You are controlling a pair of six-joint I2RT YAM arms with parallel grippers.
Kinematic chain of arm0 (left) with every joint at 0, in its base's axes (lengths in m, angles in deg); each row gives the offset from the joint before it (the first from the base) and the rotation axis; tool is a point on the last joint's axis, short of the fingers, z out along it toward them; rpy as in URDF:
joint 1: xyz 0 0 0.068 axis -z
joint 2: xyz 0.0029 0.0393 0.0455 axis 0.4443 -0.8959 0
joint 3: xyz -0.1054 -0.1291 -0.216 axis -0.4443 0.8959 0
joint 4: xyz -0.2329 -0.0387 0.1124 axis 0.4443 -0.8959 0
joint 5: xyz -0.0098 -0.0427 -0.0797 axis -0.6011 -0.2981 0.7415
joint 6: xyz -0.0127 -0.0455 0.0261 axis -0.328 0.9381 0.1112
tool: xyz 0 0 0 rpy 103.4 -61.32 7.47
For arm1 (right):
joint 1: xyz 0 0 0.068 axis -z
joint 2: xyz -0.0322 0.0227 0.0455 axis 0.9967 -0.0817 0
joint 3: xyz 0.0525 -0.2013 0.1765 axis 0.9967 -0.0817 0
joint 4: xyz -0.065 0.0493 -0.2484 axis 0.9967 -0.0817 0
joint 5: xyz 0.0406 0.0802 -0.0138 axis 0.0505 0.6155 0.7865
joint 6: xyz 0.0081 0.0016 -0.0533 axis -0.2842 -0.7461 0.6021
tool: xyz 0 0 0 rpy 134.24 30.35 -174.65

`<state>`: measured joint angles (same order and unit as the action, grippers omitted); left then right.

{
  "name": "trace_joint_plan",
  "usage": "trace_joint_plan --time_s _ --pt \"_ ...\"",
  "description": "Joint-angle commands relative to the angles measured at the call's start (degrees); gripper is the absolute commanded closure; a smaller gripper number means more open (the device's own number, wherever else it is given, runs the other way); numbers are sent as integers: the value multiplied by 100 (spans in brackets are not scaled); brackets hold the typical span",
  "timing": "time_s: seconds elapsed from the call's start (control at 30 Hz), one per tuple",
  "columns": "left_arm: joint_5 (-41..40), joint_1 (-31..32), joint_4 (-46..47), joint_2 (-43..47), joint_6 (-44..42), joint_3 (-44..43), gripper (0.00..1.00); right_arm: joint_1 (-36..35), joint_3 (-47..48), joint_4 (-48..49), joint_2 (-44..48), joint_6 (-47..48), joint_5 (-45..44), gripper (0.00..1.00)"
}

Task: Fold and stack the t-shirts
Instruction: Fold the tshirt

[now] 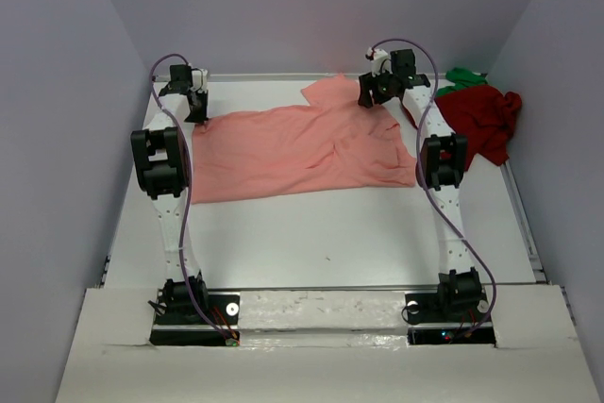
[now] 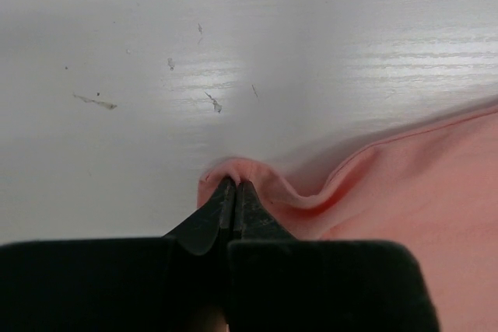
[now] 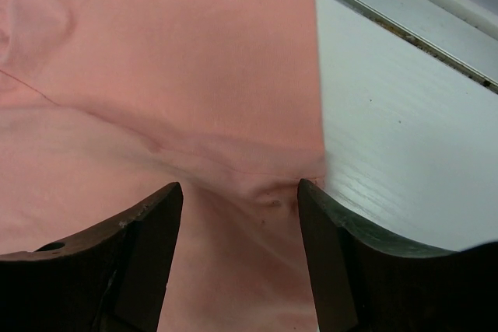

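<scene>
Readying a fold: pinching the salmon-pink t-shirt (image 1: 283, 153) by its edge between the left gripper (image 2: 235, 186) tips, straddling its cloth with the right gripper (image 3: 240, 192) parted. Next, likely: close right, then lift both together.

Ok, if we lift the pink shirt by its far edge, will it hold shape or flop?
Likely floppy: the pink shirt puckers at its pinched corner. Probably light and thin, lying nearly flat on the table. Its wide middle would probably sag.
</scene>
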<state>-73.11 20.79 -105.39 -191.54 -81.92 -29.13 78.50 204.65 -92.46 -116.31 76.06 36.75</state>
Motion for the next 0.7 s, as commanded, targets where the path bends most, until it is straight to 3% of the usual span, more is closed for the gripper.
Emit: trace_joint_plan --time_s 0.0,0.17,0.47,0.67 --pt "108 49 -255 410 -58 -9 100 30 159 247 31 -4 62 34" --pt "99 66 -246 436 -76 44 100 30 106 247 40 23 27 41" --pt "99 75 -167 498 -102 237 100 30 220 239 -39 31 -105 83" --pt "91 101 -141 498 -111 273 100 30 203 221 -13 84 -158 100"
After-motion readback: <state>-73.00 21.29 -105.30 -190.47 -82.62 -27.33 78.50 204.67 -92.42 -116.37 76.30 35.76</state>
